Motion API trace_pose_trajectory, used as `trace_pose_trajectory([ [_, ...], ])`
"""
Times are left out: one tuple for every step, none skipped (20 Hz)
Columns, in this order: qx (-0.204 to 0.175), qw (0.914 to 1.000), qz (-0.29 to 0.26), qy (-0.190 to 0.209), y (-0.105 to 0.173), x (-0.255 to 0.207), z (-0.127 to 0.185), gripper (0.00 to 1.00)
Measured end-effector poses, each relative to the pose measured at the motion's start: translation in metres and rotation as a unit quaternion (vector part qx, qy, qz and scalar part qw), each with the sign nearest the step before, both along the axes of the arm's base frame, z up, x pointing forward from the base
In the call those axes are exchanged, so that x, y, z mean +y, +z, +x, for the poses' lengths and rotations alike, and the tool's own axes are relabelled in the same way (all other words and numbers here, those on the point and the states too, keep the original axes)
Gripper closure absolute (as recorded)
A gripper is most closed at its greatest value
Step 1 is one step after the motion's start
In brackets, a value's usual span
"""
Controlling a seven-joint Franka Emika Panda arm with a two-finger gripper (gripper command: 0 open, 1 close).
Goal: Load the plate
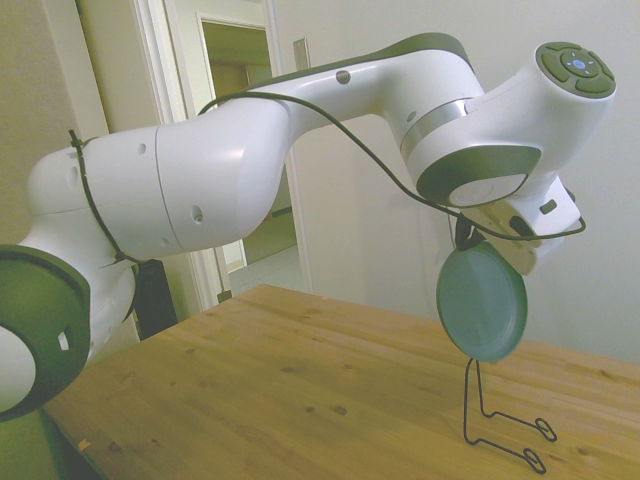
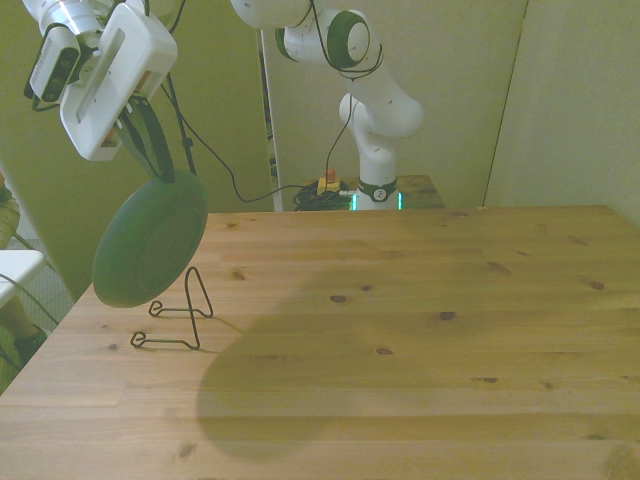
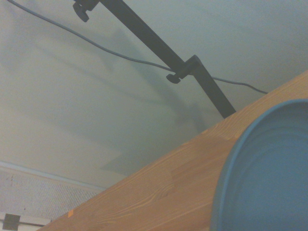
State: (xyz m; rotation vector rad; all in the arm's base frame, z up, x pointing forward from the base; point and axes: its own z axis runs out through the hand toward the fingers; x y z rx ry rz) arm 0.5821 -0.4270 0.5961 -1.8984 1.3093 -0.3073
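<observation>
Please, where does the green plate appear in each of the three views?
Side view: the plate hangs on edge at the right, above the wire stand.
Front view: plate at the front view's left, above the same stand.
Wrist view: plate fills one corner; stand not visible.
Shared landmark: the wire stand.

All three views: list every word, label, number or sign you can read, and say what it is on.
No readable text in any view.
The plate is plain and unmarked.
The gripper and white arm show no legible label.
The wire stand and table carry no marks.
</observation>
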Motion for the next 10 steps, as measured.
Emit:
trace_pose_trajectory([
  [0.002,1.0000,0.001,0.001,0.000,-0.002,-0.002,1.00],
  [0.004,1.0000,0.003,0.001,-0.001,-0.004,-0.004,1.00],
  [0.007,1.0000,0.006,0.000,-0.004,-0.006,-0.006,1.00],
  [0.010,0.9999,0.009,0.000,-0.007,-0.009,-0.009,1.00],
  [0.012,0.9999,0.012,0.001,-0.011,-0.012,-0.011,1.00],
  [0.012,0.9998,0.013,0.002,-0.014,-0.015,-0.012,1.00],
  [0.012,0.9998,0.015,0.003,-0.017,-0.016,-0.013,1.00],
  [0.012,0.9998,0.017,0.003,-0.020,-0.018,-0.013,1.00],
  [0.013,0.9997,0.020,0.004,-0.023,-0.019,-0.014,1.00],
  [0.014,0.9997,0.022,0.004,-0.027,-0.020,-0.014,1.00],
])
